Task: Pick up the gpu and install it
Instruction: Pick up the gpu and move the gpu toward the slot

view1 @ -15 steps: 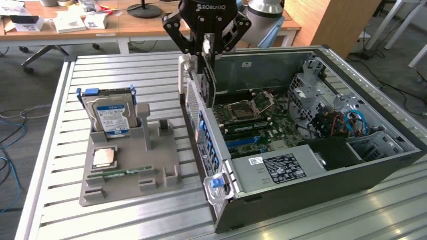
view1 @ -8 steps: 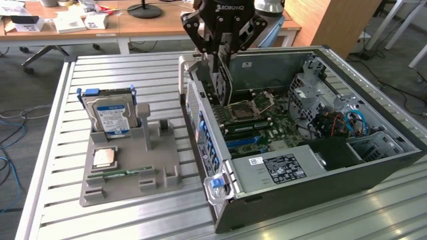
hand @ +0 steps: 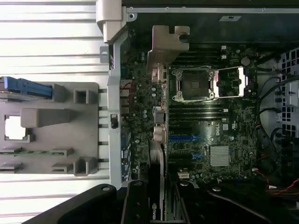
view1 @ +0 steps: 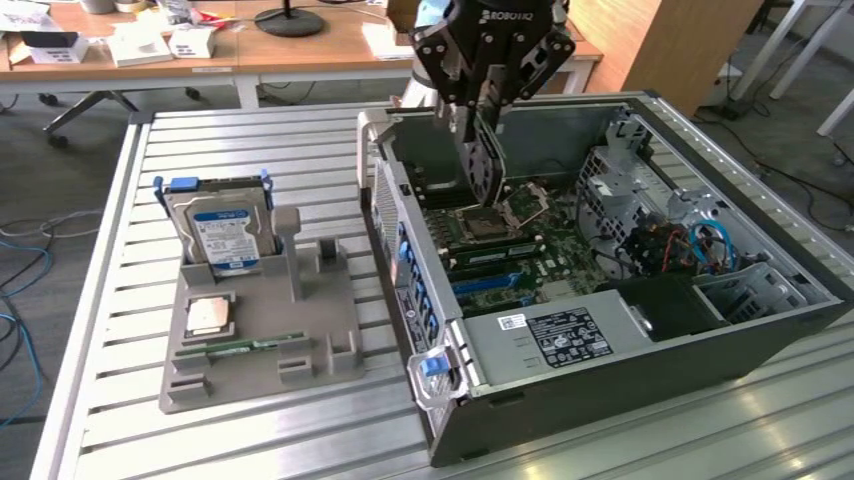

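Wrist view has the gripper jaws clamped on the gpu, which reaches out sideways from them, bracket end farthest out, over the motherboard beside the blue slots.

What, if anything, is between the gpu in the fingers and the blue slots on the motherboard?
Nothing visible. The gpu hangs in the gripper above the open case, near the CPU socket. The blue slots lie bare on the motherboard, and the cables sit off to the exterior view's right.
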Tool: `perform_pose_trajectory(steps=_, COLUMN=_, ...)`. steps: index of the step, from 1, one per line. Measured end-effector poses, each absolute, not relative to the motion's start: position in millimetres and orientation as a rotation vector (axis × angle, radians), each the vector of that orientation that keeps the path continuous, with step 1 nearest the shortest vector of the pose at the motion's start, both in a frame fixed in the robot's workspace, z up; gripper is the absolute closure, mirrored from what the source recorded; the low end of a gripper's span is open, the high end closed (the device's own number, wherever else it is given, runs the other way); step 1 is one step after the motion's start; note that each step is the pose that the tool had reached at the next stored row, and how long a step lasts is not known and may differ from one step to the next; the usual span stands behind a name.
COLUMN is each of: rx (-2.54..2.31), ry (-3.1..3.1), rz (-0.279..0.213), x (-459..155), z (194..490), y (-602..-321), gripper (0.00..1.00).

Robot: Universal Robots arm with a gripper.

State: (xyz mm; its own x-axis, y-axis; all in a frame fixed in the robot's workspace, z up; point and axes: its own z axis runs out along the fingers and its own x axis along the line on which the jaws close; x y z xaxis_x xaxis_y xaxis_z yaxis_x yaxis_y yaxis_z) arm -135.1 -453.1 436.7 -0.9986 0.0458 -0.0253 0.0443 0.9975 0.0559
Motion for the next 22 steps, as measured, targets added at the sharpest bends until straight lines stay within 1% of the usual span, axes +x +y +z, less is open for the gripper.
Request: perform_pose_trajectory(steps=22, rx=0.071, ry=3.113, rz=0.101, x=-36.6, z=436.8, y=-453.1, gripper=0.73)
